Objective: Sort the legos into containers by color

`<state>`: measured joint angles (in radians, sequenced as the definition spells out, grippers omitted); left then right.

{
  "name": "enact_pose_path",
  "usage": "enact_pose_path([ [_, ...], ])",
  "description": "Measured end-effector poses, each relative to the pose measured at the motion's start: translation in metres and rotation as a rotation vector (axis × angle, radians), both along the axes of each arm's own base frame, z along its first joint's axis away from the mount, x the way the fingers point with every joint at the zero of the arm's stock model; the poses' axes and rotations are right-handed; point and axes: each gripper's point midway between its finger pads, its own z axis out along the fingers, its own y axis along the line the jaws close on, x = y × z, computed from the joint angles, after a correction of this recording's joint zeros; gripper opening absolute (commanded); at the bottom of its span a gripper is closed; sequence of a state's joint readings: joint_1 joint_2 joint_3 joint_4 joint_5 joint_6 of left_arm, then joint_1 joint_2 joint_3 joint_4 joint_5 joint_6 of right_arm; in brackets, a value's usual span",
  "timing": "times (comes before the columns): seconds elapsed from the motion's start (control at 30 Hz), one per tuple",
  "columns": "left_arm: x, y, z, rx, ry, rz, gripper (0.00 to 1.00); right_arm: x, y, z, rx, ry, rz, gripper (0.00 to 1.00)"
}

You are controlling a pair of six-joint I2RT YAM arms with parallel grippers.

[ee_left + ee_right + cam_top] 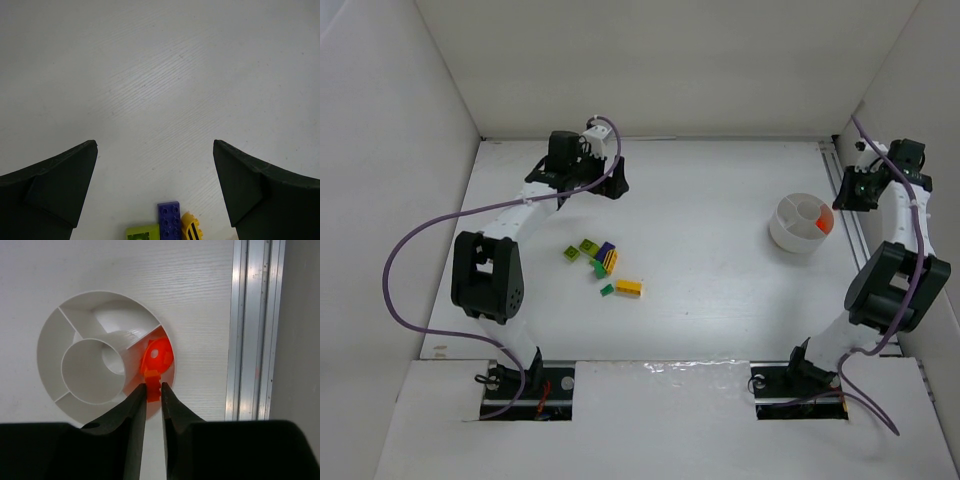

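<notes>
The right gripper (153, 392) has its jaws drawn narrow on the lower edge of an orange lego (159, 356), which hangs at the tips directly over the bowl's right-hand wedge, with another orange lego already down inside that compartment. The bowl (50, 340) stands just beside an aluminium rail (255, 325) at the right side of the table, and its other wedges around the central cylinder (90, 372) look bare.

The left gripper (155, 182) has its jaws spread wide and holds nothing. It hovers over bare table (160, 75), with a purple lego (170, 219), a lime green lego (142, 233) and a yellow lego (191, 228) just showing at the near edge of its view. From above, this loose cluster (603, 262) lies left of the table's middle, well apart from the bowl.

The bricks look light, rigid and smooth-sided, so a modest pinch should carry one, though an off-centre squeeze would likely flick it away. The best hold is probably across two flat opposite sides, low on the body and not on the studs. Touching neighbours may need nudging apart first, since the fingertips are wider than any single piece
</notes>
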<state>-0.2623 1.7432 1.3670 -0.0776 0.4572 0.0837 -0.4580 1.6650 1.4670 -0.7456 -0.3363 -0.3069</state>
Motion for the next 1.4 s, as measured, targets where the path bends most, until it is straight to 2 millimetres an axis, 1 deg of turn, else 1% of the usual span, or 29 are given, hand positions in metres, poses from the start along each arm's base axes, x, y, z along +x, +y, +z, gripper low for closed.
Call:
enact_pose_path([
  [0.17, 0.0, 0.001, -0.002, 0.002, 0.0, 0.005, 1.0, 0.007, -0.003, -0.005, 0.004, 0.008, 0.0, 0.35],
  [0.3, -0.001, 0.002, -0.005, 0.006, 0.007, 0.011, 1.0, 0.007, -0.003, -0.01, 0.01, 0.017, 0.001, 0.35],
  [0.43, 0.0, 0.003, -0.005, 0.009, 0.006, 0.017, 1.0, 0.008, -0.001, -0.009, 0.019, 0.013, 0.013, 0.28],
  [0.5, 0.001, 0.005, -0.005, 0.006, 0.009, 0.025, 1.0, 0.007, 0.005, -0.008, 0.036, 0.01, 0.042, 0.28],
  [0.57, 0.001, 0.007, -0.005, -0.014, 0.017, 0.038, 1.0, 0.008, 0.013, -0.004, 0.062, -0.009, 0.081, 0.31],
  [0.63, 0.004, 0.018, -0.007, -0.032, 0.033, 0.065, 1.0, 0.008, 0.024, 0.006, 0.08, -0.035, 0.123, 0.32],
  [0.67, 0.005, 0.027, -0.009, -0.03, 0.041, 0.082, 1.0, 0.008, 0.032, 0.014, 0.077, -0.055, 0.152, 0.32],
  [0.7, 0.006, 0.035, -0.011, -0.021, 0.049, 0.097, 1.0, 0.008, 0.043, 0.024, 0.065, -0.082, 0.192, 0.34],
  [0.73, 0.006, 0.045, -0.014, -0.008, 0.059, 0.113, 1.0, 0.008, 0.058, 0.035, 0.05, -0.108, 0.244, 0.35],
  [0.8, 0.003, 0.061, -0.02, 0.039, 0.076, 0.125, 1.0, 0.007, 0.1, 0.056, 0.026, -0.159, 0.377, 0.4],
  [0.87, -0.007, 0.07, -0.024, 0.096, 0.088, 0.102, 1.0, 0.003, 0.148, 0.071, 0.014, -0.201, 0.526, 0.44],
  [0.9, -0.012, 0.073, -0.025, 0.12, 0.09, 0.088, 1.0, 0.0, 0.174, 0.075, 0.015, -0.215, 0.6, 0.49],
  [0.97, -0.027, 0.079, -0.024, 0.166, 0.085, 0.054, 1.0, -0.01, 0.213, 0.077, 0.023, -0.222, 0.719, 0.5],
  [1.03, -0.046, 0.087, -0.023, 0.207, 0.082, 0.022, 1.0, -0.021, 0.241, 0.071, 0.033, -0.208, 0.805, 0.52],
  [1.1, -0.061, 0.096, -0.021, 0.244, 0.072, -0.003, 1.0, -0.032, 0.26, 0.06, 0.04, -0.181, 0.869, 0.53],
  [1.2, -0.085, 0.108, -0.022, 0.297, 0.056, -0.06, 1.0, -0.047, 0.279, 0.044, 0.049, -0.137, 0.939, 0.53],
  [1.27, -0.102, 0.109, -0.026, 0.322, 0.054, -0.114, 1.0, -0.055, 0.286, 0.037, 0.054, -0.113, 0.966, 0.54],
  [1.4, -0.135, 0.102, -0.031, 0.354, 0.016, -0.249, 0.97, -0.061, 0.288, 0.027, 0.072, -0.088, 0.974, 0.54],
])
